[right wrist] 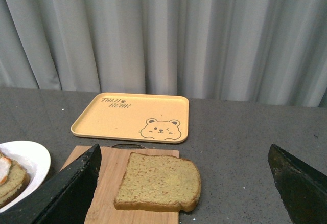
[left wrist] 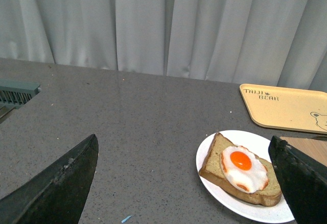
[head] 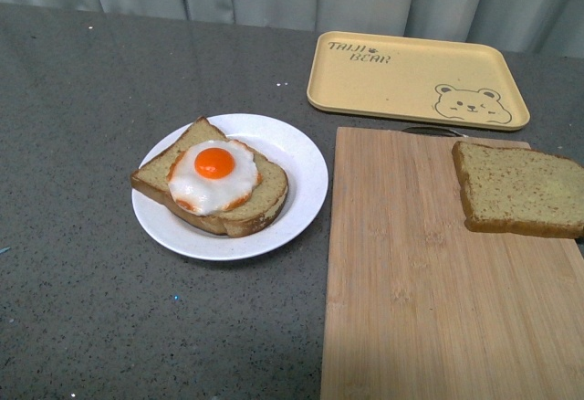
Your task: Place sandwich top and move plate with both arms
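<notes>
Your left hand (left wrist: 183, 138) and right hand (right wrist: 184, 148) both sit wide open, empty. Lower the right squarely over the sandwich top (right wrist: 158, 182) and pinch the crust gently.

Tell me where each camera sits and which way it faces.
Front view: robot's body, looking down at plate and sandwich top; no arms show.
Left wrist view: left arm, facing the curtain; open left claw frames plate.
Right wrist view: right arm, facing curtain; open right claw frames sandwich top.
All show the yellow tray.

The front view's edge crops the sandwich top (head: 516, 190).
</notes>
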Motion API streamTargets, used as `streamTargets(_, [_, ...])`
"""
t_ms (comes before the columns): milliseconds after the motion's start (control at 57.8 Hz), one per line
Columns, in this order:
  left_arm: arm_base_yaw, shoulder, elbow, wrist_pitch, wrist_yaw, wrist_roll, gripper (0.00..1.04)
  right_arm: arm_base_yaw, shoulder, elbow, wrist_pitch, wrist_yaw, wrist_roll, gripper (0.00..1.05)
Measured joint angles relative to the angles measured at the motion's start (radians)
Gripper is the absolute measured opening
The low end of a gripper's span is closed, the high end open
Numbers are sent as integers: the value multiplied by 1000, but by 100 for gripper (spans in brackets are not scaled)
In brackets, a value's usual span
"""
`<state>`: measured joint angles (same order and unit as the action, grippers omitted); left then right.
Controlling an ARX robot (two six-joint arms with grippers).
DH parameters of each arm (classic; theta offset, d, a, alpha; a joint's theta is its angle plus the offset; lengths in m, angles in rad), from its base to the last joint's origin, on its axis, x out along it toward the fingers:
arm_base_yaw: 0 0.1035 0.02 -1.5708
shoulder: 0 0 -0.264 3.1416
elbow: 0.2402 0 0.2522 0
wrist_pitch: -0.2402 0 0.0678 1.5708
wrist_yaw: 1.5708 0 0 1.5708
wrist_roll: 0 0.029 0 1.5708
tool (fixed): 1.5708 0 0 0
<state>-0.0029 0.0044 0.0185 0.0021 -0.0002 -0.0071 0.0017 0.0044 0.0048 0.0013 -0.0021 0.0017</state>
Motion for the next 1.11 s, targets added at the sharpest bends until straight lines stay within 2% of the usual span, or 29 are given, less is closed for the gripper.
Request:
streamTargets(121, [0, 0, 0, 0, 0, 0, 98, 0, 0, 0, 0, 0, 0, 95])
streamTargets(138, [0, 0, 0, 0, 0, 0, 98, 24, 14, -2, 27, 63, -31, 95])
streamTargets(190, [0, 0, 0, 0, -1, 0, 98, 112, 89, 6, 99, 394, -177, 95])
streamTargets(208, [0, 0, 0, 0, -1, 0, 98, 118, 114, 10, 96, 449, -200, 95])
streamTargets(242, [0, 0, 0, 0, 0, 0, 98, 110, 160, 11, 98, 494, -233, 95])
streamTargets(277, [0, 0, 0, 0, 1, 0, 98, 85, 215, 14, 113, 494, -247, 95])
streamTargets(329, [0, 0, 0, 0, 0, 0, 98, 10, 346, 26, 175, 418, -254, 95])
streamTargets(450, [0, 0, 0, 0, 0, 0, 98, -198, 829, 159, 428, 115, -241, 95])
streamTargets(553, [0, 0, 0, 0, 0, 0, 98, -278, 1203, 313, 430, -68, -203, 95])
streamTargets(778, [0, 0, 0, 0, 0, 0, 98, -310, 1584, 560, 240, -291, -117, 95])
streamTargets(882, [0, 0, 0, 0, 0, 0, 98, -307, 1740, 666, 174, -338, -56, 95])
streamTargets(1107, [0, 0, 0, 0, 0, 0, 98, -266, 1922, 753, 149, -387, 42, 95])
